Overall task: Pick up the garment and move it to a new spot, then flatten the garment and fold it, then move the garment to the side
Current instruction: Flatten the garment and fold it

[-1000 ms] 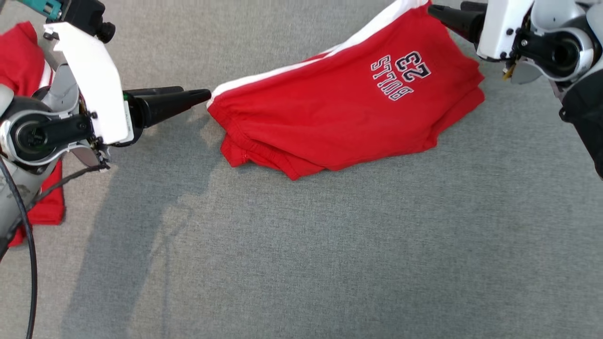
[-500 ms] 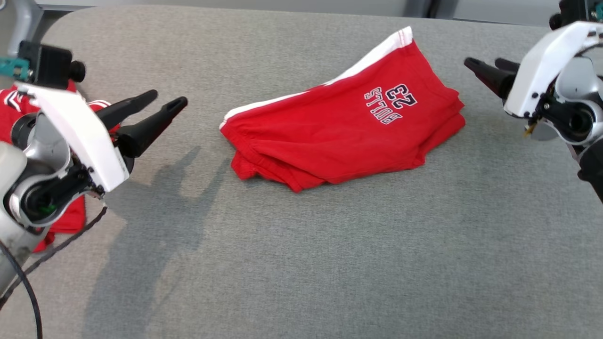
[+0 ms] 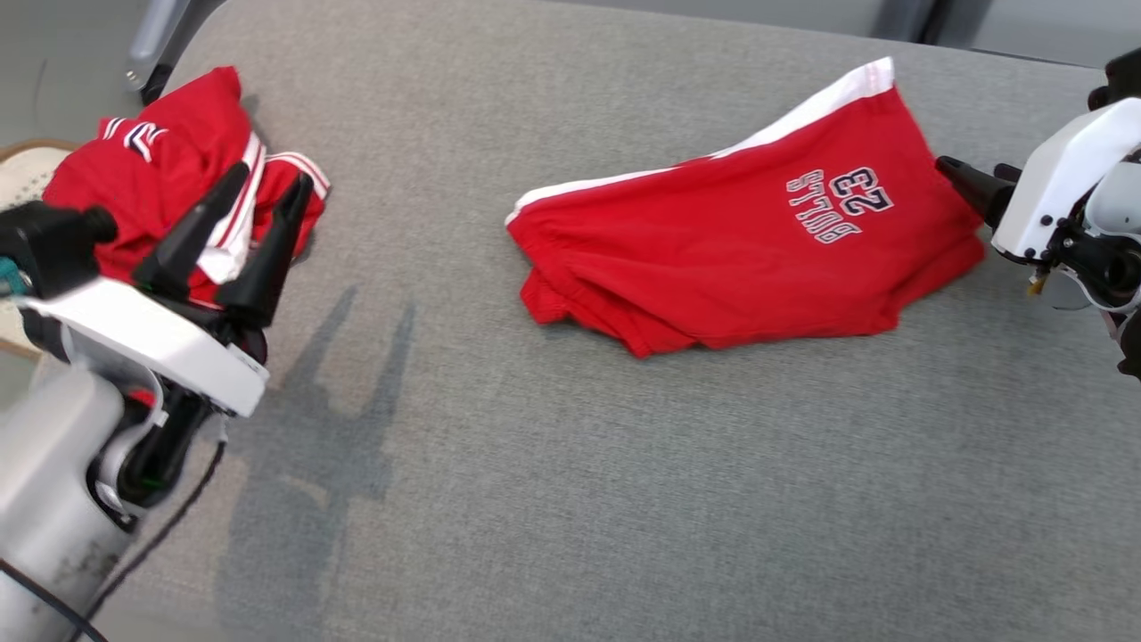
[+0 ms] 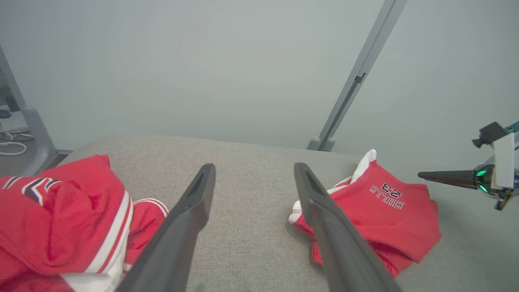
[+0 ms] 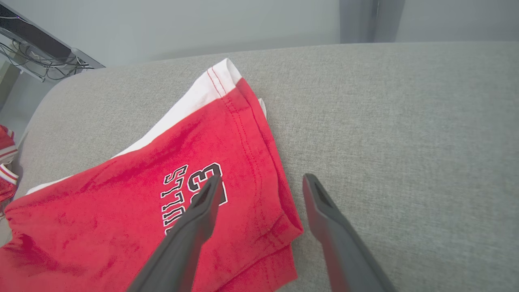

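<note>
Station check from the remote desk.

1. The garment [image 3: 740, 259], a pair of red shorts, lies folded on the grey padded surface [image 3: 570, 481]. In the head view it sits right of centre, towards the far edge. A white stripe [image 3: 713, 159] runs along its far side. The lettering [image 3: 838, 205] faces up and reads upside down from the head camera. I see layered edges at its near left corner.

2. The left gripper [image 3: 272, 178] has its jaws apart and nothing between them. It hangs at the left end of the surface, fingers pointing away from the robot. Its tips are in front of a heap of red and white clothing [image 3: 169, 169]. It is well apart from the garment. In the left wrist view, bare grey cloth shows between its fingers.

3. The right gripper [image 5: 262, 178] has its jaws apart and holds nothing. It is at the garment's right edge. In the right wrist view one finger crosses the lettering and the other lies over bare surface, with the folded edge between them. I cannot tell whether either finger touches the cloth.

4. The left arm's shadow [image 3: 348, 374] falls on the surface near that arm.
</note>
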{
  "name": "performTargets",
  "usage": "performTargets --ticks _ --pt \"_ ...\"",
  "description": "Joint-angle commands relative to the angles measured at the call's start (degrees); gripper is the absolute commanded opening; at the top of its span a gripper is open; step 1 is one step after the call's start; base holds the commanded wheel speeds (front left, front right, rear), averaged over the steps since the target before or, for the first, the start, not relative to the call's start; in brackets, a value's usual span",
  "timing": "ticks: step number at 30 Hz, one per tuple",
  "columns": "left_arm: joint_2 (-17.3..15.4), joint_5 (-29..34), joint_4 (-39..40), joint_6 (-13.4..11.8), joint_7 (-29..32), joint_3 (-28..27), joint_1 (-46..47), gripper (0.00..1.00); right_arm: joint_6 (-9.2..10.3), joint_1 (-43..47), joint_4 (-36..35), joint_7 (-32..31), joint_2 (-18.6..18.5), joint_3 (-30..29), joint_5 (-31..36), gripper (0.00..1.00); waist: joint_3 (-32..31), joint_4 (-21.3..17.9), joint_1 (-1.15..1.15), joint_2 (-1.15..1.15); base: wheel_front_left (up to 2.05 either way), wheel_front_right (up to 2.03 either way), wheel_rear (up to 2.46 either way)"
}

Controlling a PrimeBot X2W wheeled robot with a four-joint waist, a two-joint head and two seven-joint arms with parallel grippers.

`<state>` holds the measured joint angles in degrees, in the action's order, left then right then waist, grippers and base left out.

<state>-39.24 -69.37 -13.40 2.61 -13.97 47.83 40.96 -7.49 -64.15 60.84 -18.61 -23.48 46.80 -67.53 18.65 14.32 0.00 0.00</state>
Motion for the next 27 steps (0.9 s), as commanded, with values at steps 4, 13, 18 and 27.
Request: performTargets --ticks 4,13,18,27 --pt "2.43 2.58 1.42 -1.84 -1.21 -5.02 -5.21 1.0 -0.02 -0.25 2.68 1.04 -0.6 0.4 0.51 1.0 0.77 2.33 0.0 0.0 0.0 0.0 0.0" --pt "12.0 7.92 4.63 0.92 -1.21 -18.14 -19.86 1.0 -0.02 0.13 7.38 1.51 -0.96 0.38 -0.03 1.0 1.69 4.23 0.0 0.0 0.0 0.0 0.0" --pt "15.74 10.54 3.9 2.69 -1.22 -19.95 -21.94 1.0 -0.01 0.22 9.73 -0.72 0.17 0.48 -0.53 1.0 2.7 4.53 0.0 0.0 0.0 0.0 0.0" --pt "18.58 13.54 1.78 4.14 -1.23 -21.17 -21.35 1.0 -0.08 1.3 10.1 -4.83 3.39 0.2 -2.49 0.71 3.71 4.91 0.0 0.0 0.0 0.0 0.0"
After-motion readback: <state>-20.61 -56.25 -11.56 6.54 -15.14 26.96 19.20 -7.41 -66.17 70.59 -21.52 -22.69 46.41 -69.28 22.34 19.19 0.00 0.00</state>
